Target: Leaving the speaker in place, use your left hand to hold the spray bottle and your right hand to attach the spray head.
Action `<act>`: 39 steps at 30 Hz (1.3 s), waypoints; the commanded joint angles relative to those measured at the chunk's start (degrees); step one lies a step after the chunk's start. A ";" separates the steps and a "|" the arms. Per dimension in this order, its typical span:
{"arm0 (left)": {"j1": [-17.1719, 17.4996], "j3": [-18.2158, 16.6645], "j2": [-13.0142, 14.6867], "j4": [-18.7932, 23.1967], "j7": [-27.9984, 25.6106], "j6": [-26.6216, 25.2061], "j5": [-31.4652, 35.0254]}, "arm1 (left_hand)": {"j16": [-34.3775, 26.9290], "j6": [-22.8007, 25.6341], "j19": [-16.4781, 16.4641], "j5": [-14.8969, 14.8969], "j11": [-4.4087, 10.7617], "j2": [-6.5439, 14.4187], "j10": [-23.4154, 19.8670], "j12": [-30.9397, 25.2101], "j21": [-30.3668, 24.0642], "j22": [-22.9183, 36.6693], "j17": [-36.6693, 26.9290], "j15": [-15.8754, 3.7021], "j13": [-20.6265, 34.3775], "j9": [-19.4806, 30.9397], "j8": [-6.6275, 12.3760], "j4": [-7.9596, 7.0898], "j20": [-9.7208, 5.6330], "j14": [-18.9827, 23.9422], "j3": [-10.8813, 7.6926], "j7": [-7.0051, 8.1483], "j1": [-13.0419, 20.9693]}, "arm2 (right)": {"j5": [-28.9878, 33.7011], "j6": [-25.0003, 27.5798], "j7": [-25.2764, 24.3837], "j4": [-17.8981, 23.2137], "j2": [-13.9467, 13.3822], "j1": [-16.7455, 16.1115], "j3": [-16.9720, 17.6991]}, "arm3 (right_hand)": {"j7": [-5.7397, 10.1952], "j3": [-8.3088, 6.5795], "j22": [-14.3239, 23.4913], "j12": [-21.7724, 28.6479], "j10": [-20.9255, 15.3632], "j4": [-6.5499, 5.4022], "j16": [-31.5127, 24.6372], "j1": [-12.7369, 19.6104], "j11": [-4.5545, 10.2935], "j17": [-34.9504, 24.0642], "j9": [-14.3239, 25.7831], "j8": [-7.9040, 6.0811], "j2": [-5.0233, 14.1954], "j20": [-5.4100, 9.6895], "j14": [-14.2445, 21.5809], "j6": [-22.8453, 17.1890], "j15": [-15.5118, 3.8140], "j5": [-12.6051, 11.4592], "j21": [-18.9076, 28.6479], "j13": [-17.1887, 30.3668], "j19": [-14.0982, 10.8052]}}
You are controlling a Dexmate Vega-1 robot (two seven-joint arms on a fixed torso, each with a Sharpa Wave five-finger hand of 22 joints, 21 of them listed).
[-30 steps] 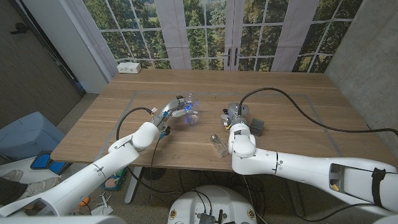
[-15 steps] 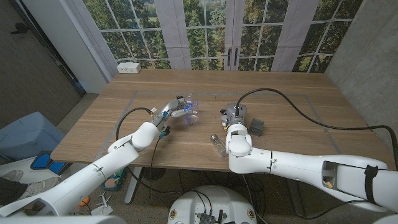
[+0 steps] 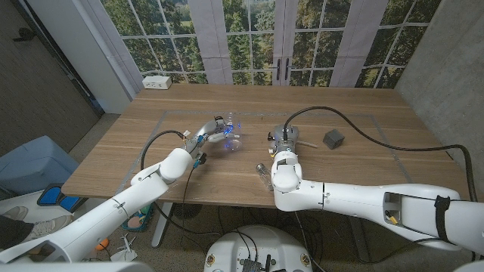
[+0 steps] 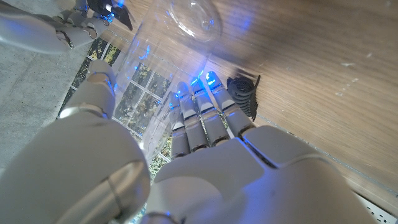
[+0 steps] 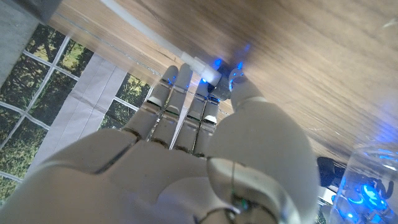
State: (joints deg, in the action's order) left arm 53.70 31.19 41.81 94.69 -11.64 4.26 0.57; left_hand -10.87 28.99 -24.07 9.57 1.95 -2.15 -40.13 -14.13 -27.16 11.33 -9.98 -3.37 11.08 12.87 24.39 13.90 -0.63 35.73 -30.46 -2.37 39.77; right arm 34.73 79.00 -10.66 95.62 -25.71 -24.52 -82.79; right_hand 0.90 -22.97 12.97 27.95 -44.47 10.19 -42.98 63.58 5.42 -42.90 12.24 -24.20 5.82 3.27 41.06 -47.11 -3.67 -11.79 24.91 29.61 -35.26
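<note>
A clear spray bottle (image 3: 229,137) is gripped in my left hand (image 3: 212,136) left of the table's middle, lit blue by the fingers. In the left wrist view the fingers (image 4: 202,115) wrap around the clear bottle (image 4: 163,74). My right hand (image 3: 284,140) is at the middle of the table, a short way right of the bottle. In the right wrist view its thumb and fingers (image 5: 186,93) pinch the spray head (image 5: 208,73), whose white tube (image 5: 140,28) reaches out over the wood. The dark grey speaker (image 3: 333,138) sits right of that hand, apart from it.
A small clear vial-like piece (image 3: 262,174) lies near the front edge, partly behind my right arm. A black cable (image 3: 355,125) arcs from the right hand across the right half of the table. A white socket box (image 3: 157,81) sits at the far left corner.
My right arm has swung left and now hides part of the small clear piece. The dark speaker now shows farther right and back. The left hand with the bottle has stayed put.
</note>
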 commanded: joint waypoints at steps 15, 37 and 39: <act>0.31 0.17 0.17 1.07 -0.08 -0.66 0.43 | 0.01 15.03 0.13 0.22 7.42 12.56 -8.03 0.01 -0.64 0.17 -0.20 -9.19 0.27 0.19 -0.03 -5.01 0.04 0.17 -5.41 4.09 9.63 | 4.35 -7.63 -12.72 0.84 -0.99 -9.42 11.73 | 5.62 -0.84 1.53 4.31 -12.56 -0.19 -1.75 5.07 3.84 -3.83 -0.48 -5.15 1.59 1.80 8.09 -9.52 -9.07 0.34 5.77 2.70 -4.27; -0.01 0.63 0.04 1.73 0.12 -1.18 1.25 | -0.01 15.12 0.22 0.23 7.64 12.63 -7.97 0.33 -0.83 0.17 -0.22 -9.21 0.31 0.28 -0.12 -4.97 0.01 0.22 -5.50 4.12 9.56 | -1.75 -28.77 -36.00 2.00 2.92 -22.54 31.67 | 5.79 -1.35 2.04 3.56 -13.35 -0.39 0.33 5.62 3.77 -4.50 -0.75 -5.25 0.52 1.57 8.46 -10.24 -8.86 1.29 7.83 2.13 -3.53; -0.08 0.67 0.00 1.68 0.16 -1.14 1.27 | 0.00 15.13 0.20 0.23 7.65 12.62 -8.02 0.33 -0.85 0.16 -0.22 -9.22 0.31 0.28 -0.12 -4.95 0.01 0.20 -5.50 4.11 9.57 | -2.92 -30.73 -37.23 2.26 3.36 -23.48 33.18 | 5.80 -1.41 2.08 3.48 -13.56 -0.41 0.56 5.64 3.76 -4.53 -0.77 -5.18 0.48 1.56 8.44 -10.13 -8.87 1.32 8.00 1.95 -3.44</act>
State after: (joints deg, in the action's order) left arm 53.98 31.63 41.95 96.27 -11.70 3.19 1.50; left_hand -10.87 28.99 -24.08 9.51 1.96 -2.15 -40.12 -13.45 -27.59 11.33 -9.98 -3.37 11.08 12.92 24.00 14.01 -0.62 35.73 -30.57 -2.36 39.77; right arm 35.67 57.78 -40.10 97.09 -24.35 -42.93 -57.65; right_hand -1.12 -22.88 14.80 31.47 -50.18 10.11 -42.75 65.70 1.96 -47.20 11.30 -29.16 3.70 3.68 49.15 -49.12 -6.34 -10.38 32.45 31.58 -39.09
